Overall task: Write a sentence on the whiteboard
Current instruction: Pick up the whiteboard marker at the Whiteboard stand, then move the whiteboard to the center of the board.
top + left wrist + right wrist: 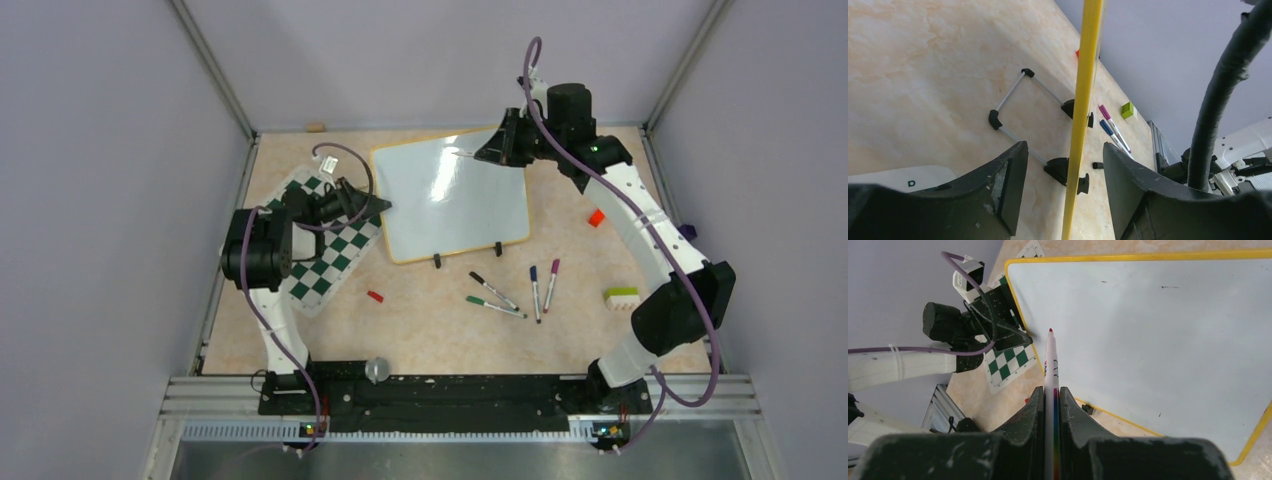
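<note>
The whiteboard (450,195), glossy white in a thin yellow frame, lies tilted at the middle of the table. My left gripper (378,207) is at its left edge. In the left wrist view the yellow frame (1083,100) runs between the fingers of the left gripper (1065,170), which is open with a gap on each side. My right gripper (490,150) hangs over the board's far right corner. It is shut on a white marker (1050,360), and the marker's red tip points at the board's surface (1158,330) near its left edge. The right gripper (1052,395) squeezes the barrel.
A green-and-white chess mat (330,250) lies under the left arm. Four capped markers (535,290) and a small red cap (375,296) lie in front of the board. A red block (596,217) and a green-white block (621,297) sit to the right. A wire stand (1018,95) shows under the board.
</note>
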Motion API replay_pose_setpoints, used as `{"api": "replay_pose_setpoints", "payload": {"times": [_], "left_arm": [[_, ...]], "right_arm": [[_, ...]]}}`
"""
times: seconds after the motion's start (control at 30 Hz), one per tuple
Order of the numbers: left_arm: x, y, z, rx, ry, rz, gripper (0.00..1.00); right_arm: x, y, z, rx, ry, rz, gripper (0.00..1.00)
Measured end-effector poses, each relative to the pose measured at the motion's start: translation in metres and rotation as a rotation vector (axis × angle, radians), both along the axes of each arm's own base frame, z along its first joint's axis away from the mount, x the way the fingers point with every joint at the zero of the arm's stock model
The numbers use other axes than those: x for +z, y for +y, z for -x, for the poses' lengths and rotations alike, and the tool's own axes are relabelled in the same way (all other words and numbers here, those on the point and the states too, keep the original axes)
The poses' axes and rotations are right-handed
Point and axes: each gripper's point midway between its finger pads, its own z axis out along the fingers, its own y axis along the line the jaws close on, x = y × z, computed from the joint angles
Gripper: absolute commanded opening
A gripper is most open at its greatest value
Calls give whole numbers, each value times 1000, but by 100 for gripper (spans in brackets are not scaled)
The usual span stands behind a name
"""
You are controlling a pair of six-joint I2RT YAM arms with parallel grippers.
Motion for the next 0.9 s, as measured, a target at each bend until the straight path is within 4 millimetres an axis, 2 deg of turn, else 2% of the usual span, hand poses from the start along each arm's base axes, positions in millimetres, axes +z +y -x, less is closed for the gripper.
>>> {"api": "replay_pose_setpoints", "payload": {"times": [0.13, 0.37, 0.6, 0.67, 0.7, 0.73, 0.9], "left_arm": [[-8, -5, 3, -24, 2, -9, 47], [-10, -6, 2, -54, -29, -26, 38], [-10, -7, 3, -88, -43, -36, 29], [-10, -9, 3, -94, -45, -38, 18], [-10, -9, 4, -99, -46, -38, 4], [-10, -10, 5, -104, -49, -39, 0], [-6, -14, 9, -125, -46, -29, 0]], "right_arm": [[1, 1, 0, 5, -3, -4, 0], [3, 4, -1, 17, -18, -17, 0], [-4, 4, -1, 19, -7, -16, 0], [-5, 4, -1, 19, -5, -15, 0], [-6, 4, -1, 19, -5, -16, 0], [-6, 4, 0, 19, -4, -15, 0], [-10, 3, -1, 17, 1, -13, 0]]}}
